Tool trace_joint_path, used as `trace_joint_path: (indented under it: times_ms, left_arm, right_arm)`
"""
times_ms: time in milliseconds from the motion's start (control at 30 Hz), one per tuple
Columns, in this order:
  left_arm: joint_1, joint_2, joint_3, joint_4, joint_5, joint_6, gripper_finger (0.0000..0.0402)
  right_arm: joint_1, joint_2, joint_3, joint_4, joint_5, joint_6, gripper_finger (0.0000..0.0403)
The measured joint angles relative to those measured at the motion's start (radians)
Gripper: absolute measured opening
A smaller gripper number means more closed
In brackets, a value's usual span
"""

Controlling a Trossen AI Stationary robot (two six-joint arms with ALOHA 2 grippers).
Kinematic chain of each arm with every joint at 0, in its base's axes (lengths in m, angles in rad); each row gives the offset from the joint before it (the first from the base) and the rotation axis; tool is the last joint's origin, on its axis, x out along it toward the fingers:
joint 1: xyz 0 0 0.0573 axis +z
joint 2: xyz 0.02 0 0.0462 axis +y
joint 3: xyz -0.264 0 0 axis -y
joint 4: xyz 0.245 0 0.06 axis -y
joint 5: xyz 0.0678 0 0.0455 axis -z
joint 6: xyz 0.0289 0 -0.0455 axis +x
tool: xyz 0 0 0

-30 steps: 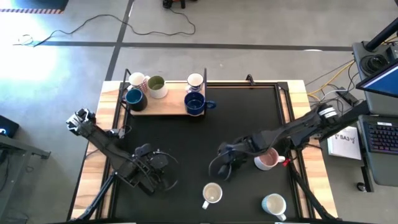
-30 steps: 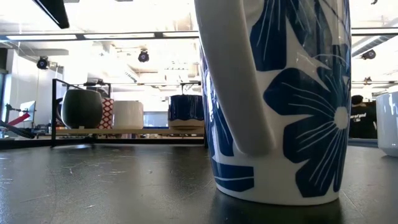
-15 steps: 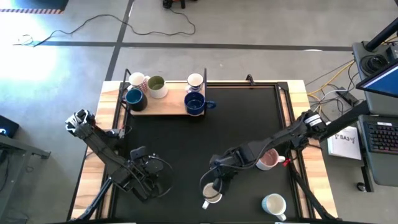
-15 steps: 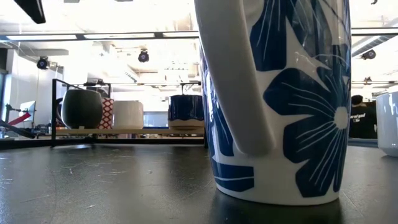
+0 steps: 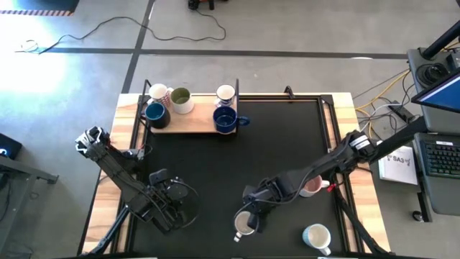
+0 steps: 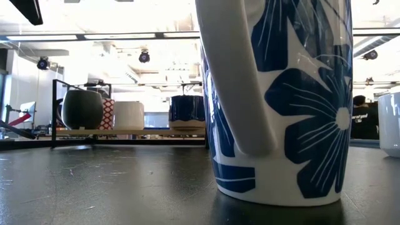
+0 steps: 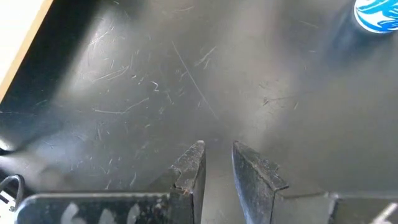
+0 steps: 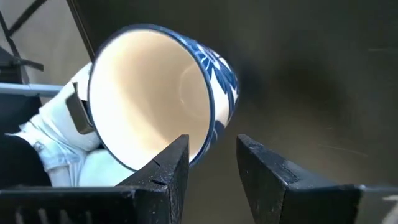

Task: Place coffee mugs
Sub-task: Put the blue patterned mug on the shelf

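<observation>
A white mug with blue flowers and a cream inside (image 5: 244,225) stands upright on its base on the black mat near the table's front edge; it fills the low view (image 6: 281,100). My right gripper (image 5: 253,214) hangs open just above it. In the right wrist view (image 8: 212,143), one finger is in front of the mug's mouth and the other is outside its wall. A pink mug (image 5: 310,185) and a white mug with a blue inside (image 5: 316,236) stand on the mat to the right. My left gripper (image 7: 217,147) hovers over bare mat at the near left (image 5: 175,198), narrowly open and holding nothing. My right gripper comes at the floral mug's rim (image 8: 208,134) slanting down from the table's right. Its fingers stand on either side of the mug's wall. The finger in front hides the nearest part of the rim, so I cannot tell whether either finger touches it.
A wooden shelf with a black frame (image 5: 188,124) stands at the far left and holds several mugs, among them two dark blue ones (image 5: 225,120) (image 5: 154,113). Black mat lies open in the middle. Cables and equipment lie beyond the right edge.
My right gripper has moved toward the table's near edge and a little to the left, away from the pink mug, and now stands over the floral mug. The mugs have kept still.
</observation>
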Motion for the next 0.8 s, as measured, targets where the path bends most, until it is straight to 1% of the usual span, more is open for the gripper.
trace_joint_path:
  times_ms: [267,367,533,633,800]
  left_arm:
    - [0.000,0.000,0.000,0.000,0.000,0.000,0.0062]
    - [0.000,0.000,0.000,0.000,0.000,0.000,0.0062]
    - [0.000,0.000,0.000,0.000,-0.001,0.000,0.0062]
    - [0.000,0.000,0.000,0.000,-0.015,0.000,0.0062]
    - [0.000,0.000,0.000,0.000,-0.026,0.001,0.0062]
  right_arm:
    - [0.002,0.039,0.000,0.008,-0.001,-0.054,0.0118]
    - [0.002,0.039,0.000,0.014,0.003,-0.067,0.0099]
    - [-0.001,0.040,0.000,0.027,0.008,-0.099,0.0045]
    - [-0.003,0.041,0.000,0.018,0.008,-0.121,0.0021]
    - [-0.027,0.041,0.000,0.017,0.004,-0.213,0.0013]
